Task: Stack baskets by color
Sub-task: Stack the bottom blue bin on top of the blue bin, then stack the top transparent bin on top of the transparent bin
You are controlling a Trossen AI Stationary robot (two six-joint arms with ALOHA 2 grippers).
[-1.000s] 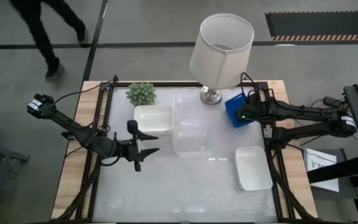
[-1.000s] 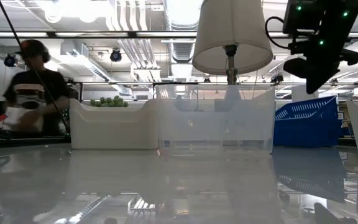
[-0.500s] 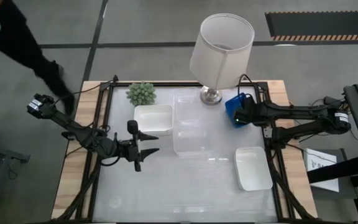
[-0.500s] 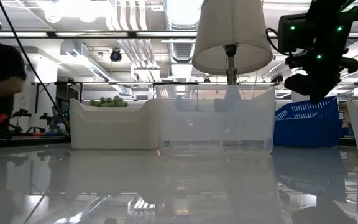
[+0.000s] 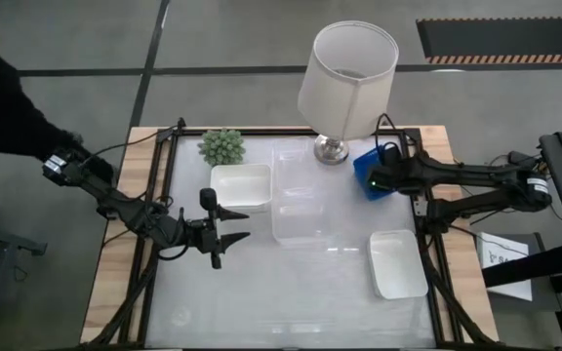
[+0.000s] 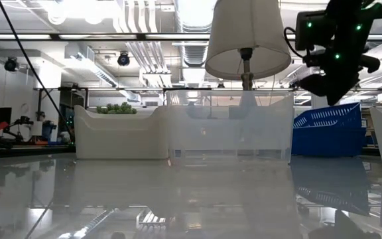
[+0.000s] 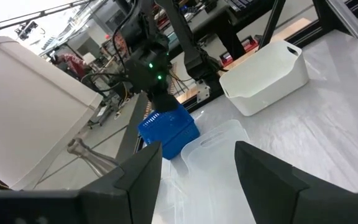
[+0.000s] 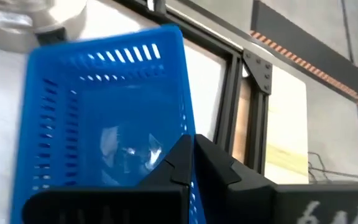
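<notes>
A blue basket (image 5: 365, 164) with gridded holes stands on the table at the far right, beside the lamp's foot. My right gripper (image 5: 368, 181) is shut and tipped down over it. In the low view the gripper (image 6: 324, 95) hangs just above the basket's rim (image 6: 327, 109); in the right wrist view its tips (image 8: 189, 144) lie over the basket's wall. One white basket (image 5: 240, 185) sits at the far left and another (image 5: 396, 263) at the near right. Clear baskets (image 5: 301, 203) lie in the middle. My left gripper (image 5: 245, 223) waits open, left of centre.
A white-shaded lamp (image 5: 347, 68) stands at the far edge, right next to the blue basket. A small green plant (image 5: 222, 146) sits at the far left. A dark frame (image 5: 420, 210) borders the table. Bare tabletop lies along the near edge.
My right gripper has tipped further down and edged a little toward the table's left, coming over more of the blue basket; it stays shut. The baskets have not moved. A person beyond the table's left side has walked on.
</notes>
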